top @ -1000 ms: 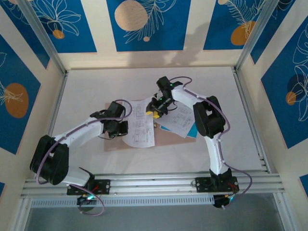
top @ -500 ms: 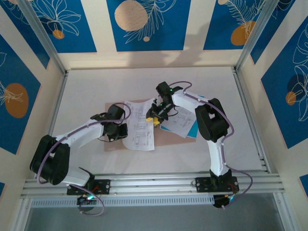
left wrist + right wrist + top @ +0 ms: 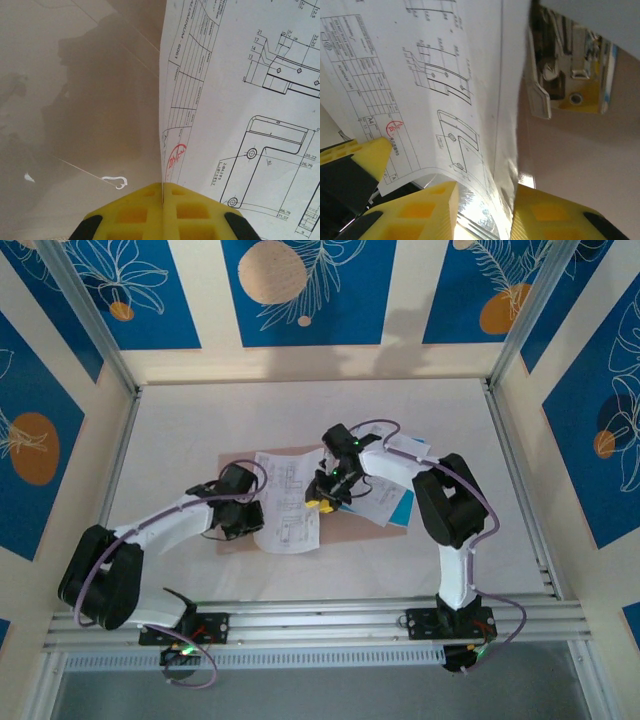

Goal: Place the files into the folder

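The left gripper, lower centre, clamps the printed sheet; the right gripper, fingers parted, should close squarely on its edge above the folder.

White line-printed files, pinkish-tan folder, cyan sheet
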Controlling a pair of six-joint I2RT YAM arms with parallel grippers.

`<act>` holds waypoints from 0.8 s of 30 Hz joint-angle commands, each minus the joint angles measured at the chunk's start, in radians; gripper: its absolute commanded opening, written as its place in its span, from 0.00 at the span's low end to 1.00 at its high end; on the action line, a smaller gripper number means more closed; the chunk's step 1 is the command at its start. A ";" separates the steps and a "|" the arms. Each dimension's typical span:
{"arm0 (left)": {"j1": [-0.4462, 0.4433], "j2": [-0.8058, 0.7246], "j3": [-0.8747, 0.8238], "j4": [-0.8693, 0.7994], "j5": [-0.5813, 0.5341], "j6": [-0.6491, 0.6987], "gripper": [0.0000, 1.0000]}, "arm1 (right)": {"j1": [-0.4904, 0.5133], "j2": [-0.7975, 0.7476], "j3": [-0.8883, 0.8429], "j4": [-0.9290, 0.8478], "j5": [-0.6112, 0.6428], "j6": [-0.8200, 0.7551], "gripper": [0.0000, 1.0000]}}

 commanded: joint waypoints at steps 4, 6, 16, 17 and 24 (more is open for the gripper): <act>0.009 -0.027 -0.027 0.030 0.029 -0.050 0.00 | 0.008 -0.031 -0.039 0.044 0.003 0.046 0.30; 0.008 -0.029 -0.030 0.033 0.034 -0.054 0.00 | 0.013 -0.029 -0.040 0.047 0.004 0.048 0.30; 0.008 -0.038 -0.046 0.045 0.039 -0.071 0.00 | 0.044 -0.009 -0.040 0.049 0.006 0.056 0.29; 0.008 -0.040 -0.046 0.043 0.038 -0.071 0.00 | 0.046 -0.007 -0.043 0.046 0.007 0.053 0.29; 0.008 -0.040 -0.046 0.041 0.040 -0.071 0.00 | 0.046 -0.022 -0.070 0.050 0.026 0.048 0.27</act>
